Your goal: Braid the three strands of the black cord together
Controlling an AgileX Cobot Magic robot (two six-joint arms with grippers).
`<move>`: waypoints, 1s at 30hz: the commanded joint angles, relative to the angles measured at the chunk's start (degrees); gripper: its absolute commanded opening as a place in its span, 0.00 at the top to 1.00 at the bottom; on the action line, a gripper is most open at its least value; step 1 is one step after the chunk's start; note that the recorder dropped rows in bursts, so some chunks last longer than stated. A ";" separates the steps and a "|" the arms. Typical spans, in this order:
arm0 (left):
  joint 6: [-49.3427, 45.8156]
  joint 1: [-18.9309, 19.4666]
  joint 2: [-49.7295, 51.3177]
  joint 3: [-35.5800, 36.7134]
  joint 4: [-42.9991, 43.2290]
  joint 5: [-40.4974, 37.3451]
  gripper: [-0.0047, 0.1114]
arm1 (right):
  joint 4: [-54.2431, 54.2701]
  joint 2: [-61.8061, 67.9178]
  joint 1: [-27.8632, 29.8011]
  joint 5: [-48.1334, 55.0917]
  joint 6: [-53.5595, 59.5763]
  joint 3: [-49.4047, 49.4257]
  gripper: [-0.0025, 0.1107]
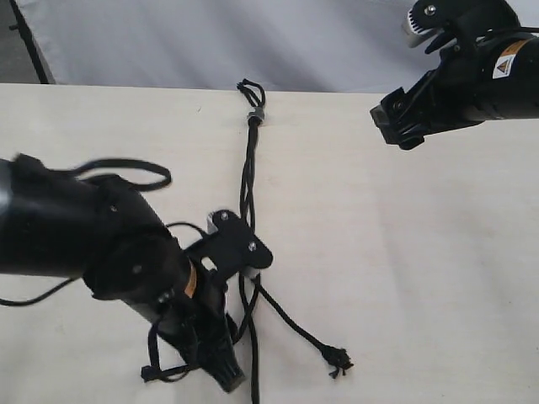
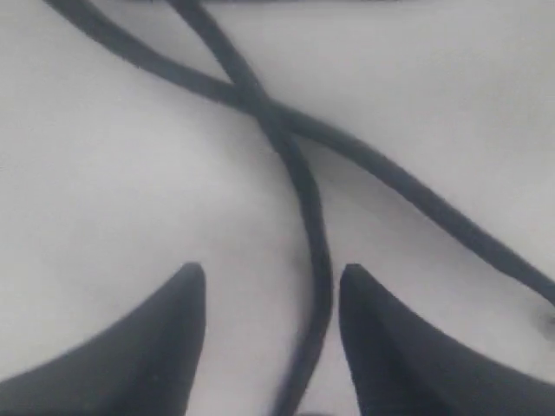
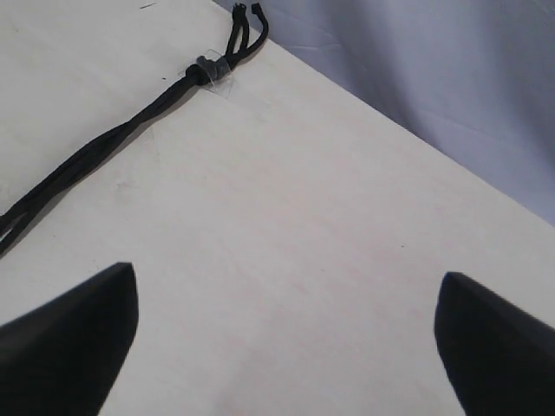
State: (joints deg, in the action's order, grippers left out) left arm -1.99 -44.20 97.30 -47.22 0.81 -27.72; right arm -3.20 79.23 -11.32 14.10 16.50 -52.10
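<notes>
The black cord [image 1: 248, 181] runs down the table from a small grey clamp [image 1: 257, 115] with a tiny loop near the far edge. Its strands lie loosely crossed below the clamp. One strand [image 1: 299, 326] splays out to the right and ends in a frayed knot [image 1: 339, 362]. My left gripper [image 1: 244, 257] hangs low over the crossing strands. In the left wrist view it [image 2: 270, 277] is open, and one strand [image 2: 319, 286] lies loose between its fingers, close to one of them. My right gripper [image 1: 394, 126] is open and empty, raised at the far right, away from the cord.
The pale table top [image 1: 404, 252] ends at a far edge by the clamp, with a light backdrop [image 1: 210, 38] behind it. The left arm's thicker black cables [image 1: 126, 168] loop beside its body. In the right wrist view the clamp [image 3: 206, 69] sits near the table's edge.
</notes>
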 commanded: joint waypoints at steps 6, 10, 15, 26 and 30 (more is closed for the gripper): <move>2.44 27.85 -23.35 1.35 12.12 5.82 0.96 | 19.06 -0.25 -4.84 10.95 3.07 -1.30 0.22; 5.89 36.39 -23.24 6.26 12.01 18.65 0.96 | 19.69 0.76 -17.13 12.03 3.77 -2.07 0.26; 5.89 37.17 -23.24 6.39 12.01 18.89 0.96 | 19.69 4.93 -30.02 14.04 3.67 -2.49 0.53; 6.09 37.17 -23.24 6.39 12.01 18.89 0.96 | 17.94 17.57 -40.08 16.46 -9.84 -2.49 0.46; 6.22 37.17 -23.24 6.39 12.01 18.89 0.96 | 17.73 21.08 -40.08 18.36 -10.70 -2.49 0.42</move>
State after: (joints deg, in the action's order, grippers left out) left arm 3.58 -7.32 74.42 -40.90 12.85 -9.41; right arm 15.36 98.24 -51.44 31.15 6.90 -54.43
